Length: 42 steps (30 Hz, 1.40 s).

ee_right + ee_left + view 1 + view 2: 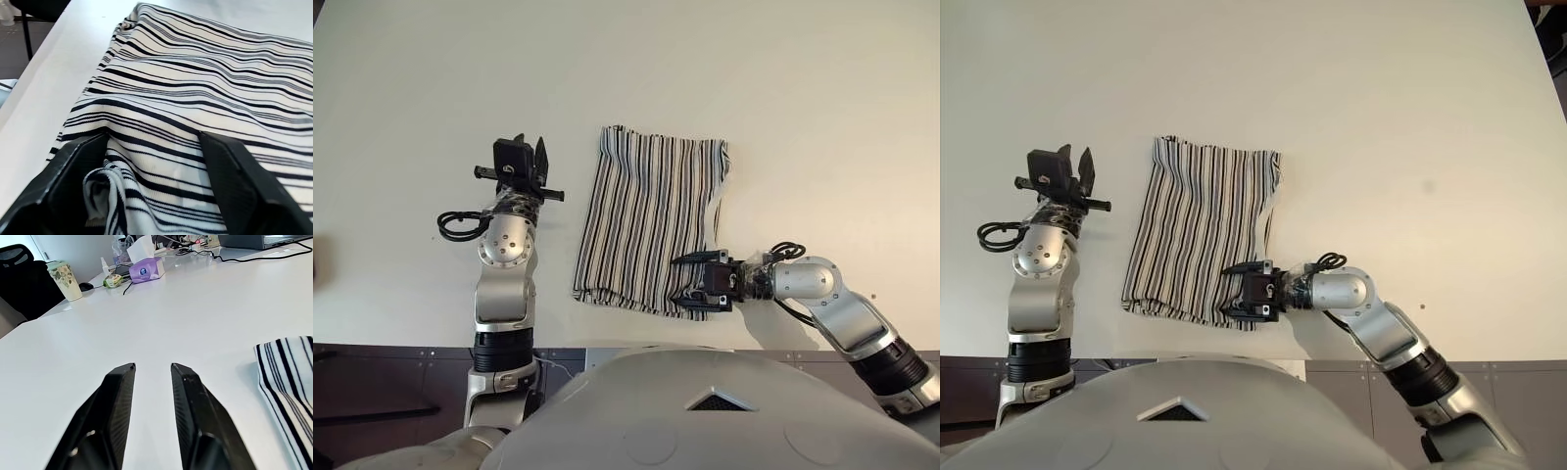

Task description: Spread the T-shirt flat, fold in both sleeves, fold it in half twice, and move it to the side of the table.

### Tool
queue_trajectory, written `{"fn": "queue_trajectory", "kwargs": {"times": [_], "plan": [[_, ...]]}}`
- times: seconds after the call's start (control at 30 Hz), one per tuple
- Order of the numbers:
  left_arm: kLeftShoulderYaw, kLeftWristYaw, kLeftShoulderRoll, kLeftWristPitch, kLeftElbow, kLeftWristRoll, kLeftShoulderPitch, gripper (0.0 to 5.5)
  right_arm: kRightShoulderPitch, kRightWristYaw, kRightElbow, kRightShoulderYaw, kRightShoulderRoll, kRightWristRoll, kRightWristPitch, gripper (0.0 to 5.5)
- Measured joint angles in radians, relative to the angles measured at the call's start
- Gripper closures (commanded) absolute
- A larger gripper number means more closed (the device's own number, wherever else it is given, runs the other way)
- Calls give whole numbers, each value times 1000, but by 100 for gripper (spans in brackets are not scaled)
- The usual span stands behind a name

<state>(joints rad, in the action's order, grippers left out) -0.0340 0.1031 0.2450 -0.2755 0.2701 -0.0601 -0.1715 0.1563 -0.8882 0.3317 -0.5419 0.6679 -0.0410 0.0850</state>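
White table (803, 98), one T-shirt (646, 215); left tool (530, 144) agape, empty; right tool (689, 282) agape astride it.

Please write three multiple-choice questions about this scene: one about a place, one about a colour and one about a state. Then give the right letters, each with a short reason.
1. Where is the right gripper?
A. At the near right corner of the T-shirt
B. At its far left corner
C. Well away from it, holding a cup

2. What colours does the T-shirt have?
A. Plain red
B. Dark and white stripes
C. Green dots

3. In what state is the left gripper?
A. Shut on a sleeve
B. Shut on nothing
C. Open, holding nothing

Answers:
1 A: the right wrist view shows its fingers on either side of bunched cloth at that corner.
2 B: the stripes run along the whole folded cloth.
3 C: a gap shows between its fingers, over the bare table to the left of the T-shirt.
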Motion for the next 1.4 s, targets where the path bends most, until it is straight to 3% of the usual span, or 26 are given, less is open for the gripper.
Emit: {"fn": "queue_trajectory", "kwargs": {"times": [0.4, 0.53, 0.6, 0.73, 0.8, 0.87, 1.03, 1.17, 1.4], "plan": [[-3, 148, 155, 21, 120, -35, -122, 417, 59, 0, 99, 168, 110, -18, 69, 210], [5, 292, 339, 193, 197, -114, -269, 417, 81, 45, 356, 458, 117, -304, 194, 210], [-6, 397, 454, 299, 232, -124, -367, 398, 122, 65, 421, 533, 140, -272, 176, 206], [-13, 521, 608, 503, 161, -146, -458, 338, 279, 101, 254, 495, 286, 115, -133, 206], [13, 593, 720, 680, 40, -190, -421, 312, 363, 158, 127, 435, 343, 323, -346, 206], [61, 628, 776, 806, -40, -223, -333, 312, 360, 199, 108, 379, 334, 387, -471, 206], [151, 682, 825, 980, -117, -211, -250, 312, 285, 207, 77, 288, 289, 414, -555, 206], [238, 678, 789, 1048, -145, -242, -171, 312, 175, 183, 13, 240, 264, 414, -585, 206], [290, 523, 710, 1165, -219, -359, -112, 312, 43, 132, -106, 188, 268, 378, -696, 206]]}}
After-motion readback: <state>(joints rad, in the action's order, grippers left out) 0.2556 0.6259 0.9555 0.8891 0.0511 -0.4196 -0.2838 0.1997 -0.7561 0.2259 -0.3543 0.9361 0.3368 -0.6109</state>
